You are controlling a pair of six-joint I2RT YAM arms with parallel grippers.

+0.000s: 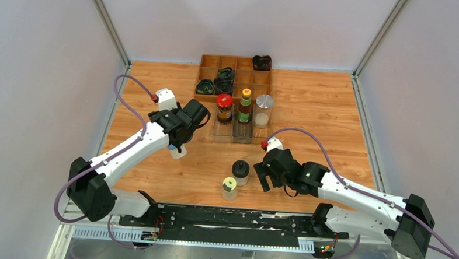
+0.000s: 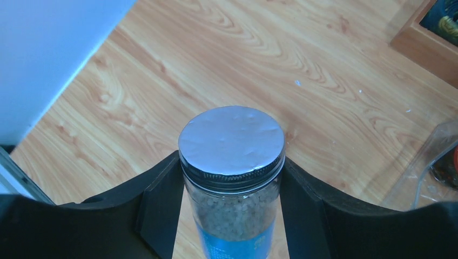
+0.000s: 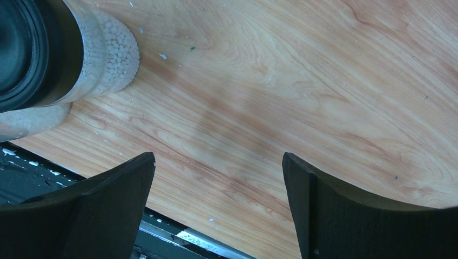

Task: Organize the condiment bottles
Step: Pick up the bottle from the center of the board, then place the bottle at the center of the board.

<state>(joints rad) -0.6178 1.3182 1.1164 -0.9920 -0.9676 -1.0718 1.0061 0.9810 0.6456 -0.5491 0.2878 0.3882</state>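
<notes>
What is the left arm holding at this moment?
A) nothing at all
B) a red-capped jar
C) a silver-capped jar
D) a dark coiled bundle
C: in the left wrist view, the left tool has a finger pressed against each side of a silver-capped jar filled with pale granules.

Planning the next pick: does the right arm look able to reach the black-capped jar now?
Probably yes: the right gripper is open and empty, the black-capped jar stands just beside it, nothing between.

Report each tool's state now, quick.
Left tool: closed on the silver-capped jar.
Right tool: open, holding nothing.
</notes>
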